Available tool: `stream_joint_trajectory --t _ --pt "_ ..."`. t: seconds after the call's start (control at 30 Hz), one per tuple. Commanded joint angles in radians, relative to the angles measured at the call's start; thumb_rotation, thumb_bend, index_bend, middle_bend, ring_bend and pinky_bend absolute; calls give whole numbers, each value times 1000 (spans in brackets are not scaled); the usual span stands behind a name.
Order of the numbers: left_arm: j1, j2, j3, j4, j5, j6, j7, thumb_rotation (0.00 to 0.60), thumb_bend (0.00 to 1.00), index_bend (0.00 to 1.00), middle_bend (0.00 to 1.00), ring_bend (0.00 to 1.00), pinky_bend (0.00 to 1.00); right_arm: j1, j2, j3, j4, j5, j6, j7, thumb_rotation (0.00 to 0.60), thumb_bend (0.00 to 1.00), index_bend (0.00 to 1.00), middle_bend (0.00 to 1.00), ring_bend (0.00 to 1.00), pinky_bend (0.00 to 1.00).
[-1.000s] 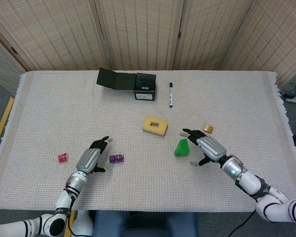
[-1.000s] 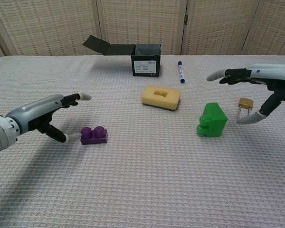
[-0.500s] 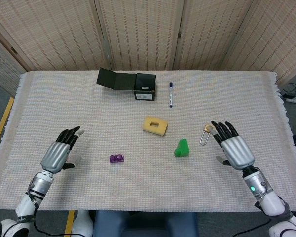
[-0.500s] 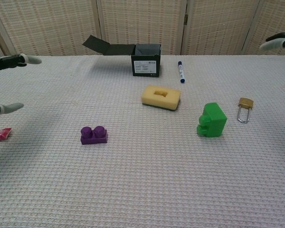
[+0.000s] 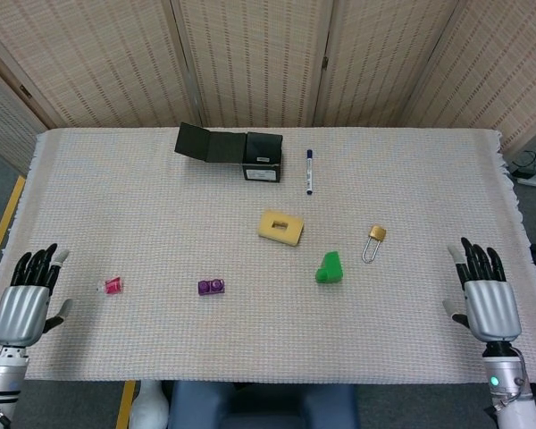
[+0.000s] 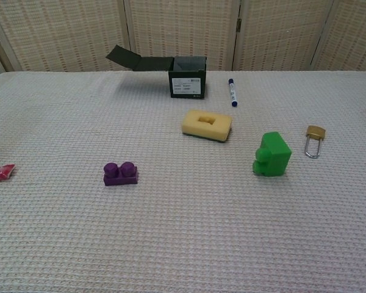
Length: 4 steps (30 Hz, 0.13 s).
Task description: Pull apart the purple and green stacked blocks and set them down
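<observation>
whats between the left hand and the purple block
Only the small pink item, seen in the head view between the left hand and the purple block; otherwise bare cloth.

This looks like a test room for a robot, not a home. A big table (image 5: 429, 170) has a bumpy white cloth on it. Woven folding screens (image 5: 250, 54) stand behind it like walls. Small toys and odd things lie spread out on the cloth.
</observation>
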Motion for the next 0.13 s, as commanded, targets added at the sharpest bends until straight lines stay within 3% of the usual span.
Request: stream_joint_trajectory --t 0.03,0.13 --pt "6 17 -6 -20 -10 -9 -5 600 379 21 0 0 0 -7 4 -3 -1 -23 -10 22 600 267 0 0 0 0" --pt "9 23 -3 -27 -13 -26 10 600 379 21 0 0 0 -8 5 3 2 -36 -15 26 600 267 0 0 0 0"
